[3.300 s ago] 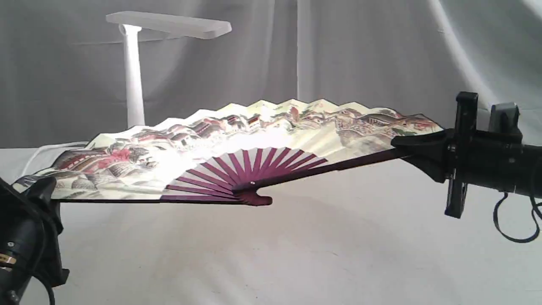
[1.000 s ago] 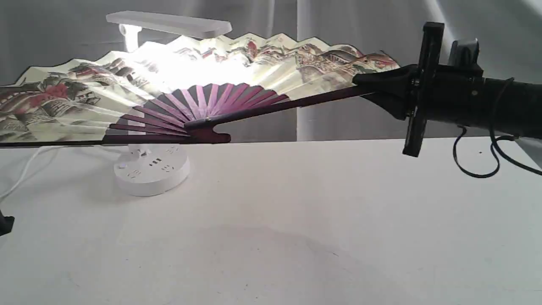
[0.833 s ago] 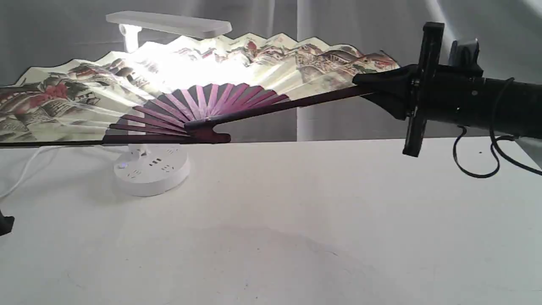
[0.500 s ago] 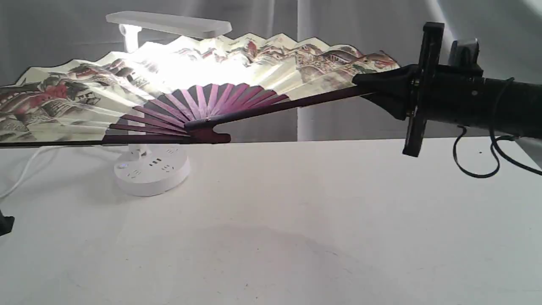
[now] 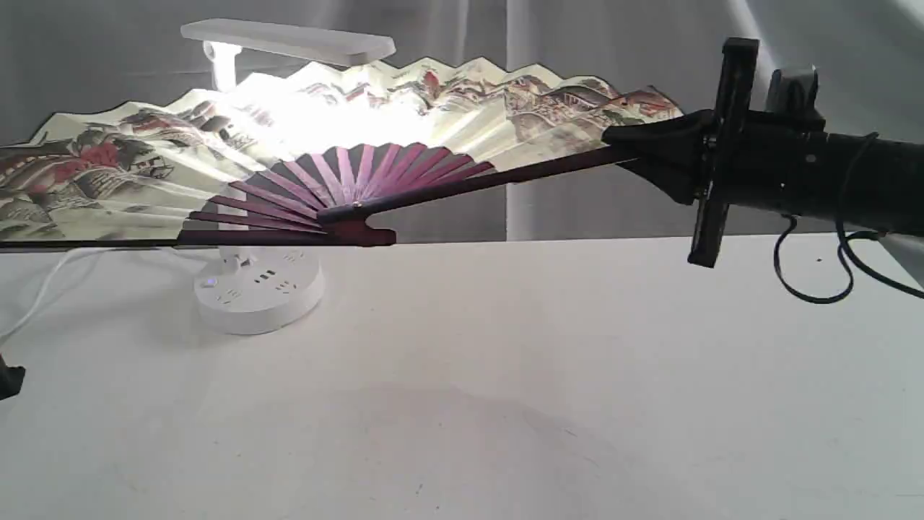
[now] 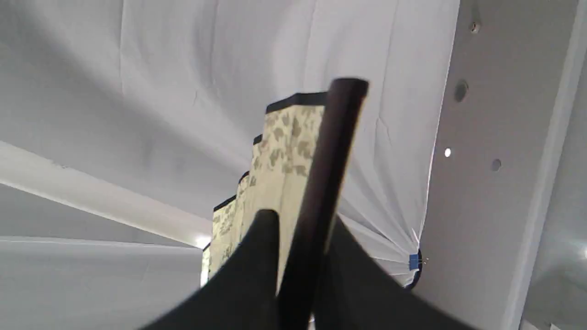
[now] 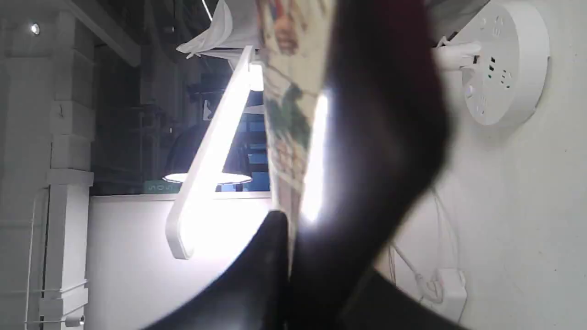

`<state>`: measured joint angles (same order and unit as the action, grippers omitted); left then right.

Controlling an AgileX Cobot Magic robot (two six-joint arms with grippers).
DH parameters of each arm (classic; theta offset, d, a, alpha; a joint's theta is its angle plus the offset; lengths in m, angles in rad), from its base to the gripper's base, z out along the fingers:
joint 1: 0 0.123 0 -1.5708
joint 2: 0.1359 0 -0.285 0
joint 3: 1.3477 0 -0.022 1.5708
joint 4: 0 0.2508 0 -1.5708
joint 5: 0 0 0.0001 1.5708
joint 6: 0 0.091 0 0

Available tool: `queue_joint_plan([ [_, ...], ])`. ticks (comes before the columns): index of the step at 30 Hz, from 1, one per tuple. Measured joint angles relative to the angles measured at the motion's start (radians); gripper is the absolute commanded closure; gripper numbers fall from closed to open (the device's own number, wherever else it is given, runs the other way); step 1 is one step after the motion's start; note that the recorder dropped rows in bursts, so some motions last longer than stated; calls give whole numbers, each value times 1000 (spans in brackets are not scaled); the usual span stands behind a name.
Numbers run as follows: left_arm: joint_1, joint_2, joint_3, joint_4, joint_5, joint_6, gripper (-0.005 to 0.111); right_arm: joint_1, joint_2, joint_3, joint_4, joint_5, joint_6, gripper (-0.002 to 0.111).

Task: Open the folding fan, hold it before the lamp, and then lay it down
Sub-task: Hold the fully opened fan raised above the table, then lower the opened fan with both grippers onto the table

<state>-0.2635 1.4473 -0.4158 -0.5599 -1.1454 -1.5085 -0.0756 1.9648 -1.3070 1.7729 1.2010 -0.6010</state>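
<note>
1. My right gripper (image 5: 617, 146) is clamped on one guard rib of the folding fan (image 5: 462, 108). My left gripper (image 6: 300, 220) is clamped on the opposite guard.
2. The fan hangs fully open before the lamp (image 5: 289, 40), covering its stem, below its head and above its base.
3. Long axis: guard to guard, across the lamp's stem. It spans both grippers, so neither arm is nearer.
4. The scalloped edge points up toward the lamp's head, and the pivot points down, near the base.
5. Judgement: laying down requires both grippers to lower together, clear of the base.
</note>
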Motion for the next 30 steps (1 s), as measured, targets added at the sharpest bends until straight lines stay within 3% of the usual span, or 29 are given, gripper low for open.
queue_joint_plan([
  [13, 0, -2, 49, 22, 88, -6, 107, -17, -2, 134, 0, -9, -7, 108],
  [30, -28, -8, 58, 160, 289, 44, 107, -178, -2, 381, -21, 48, -158, 108],
])
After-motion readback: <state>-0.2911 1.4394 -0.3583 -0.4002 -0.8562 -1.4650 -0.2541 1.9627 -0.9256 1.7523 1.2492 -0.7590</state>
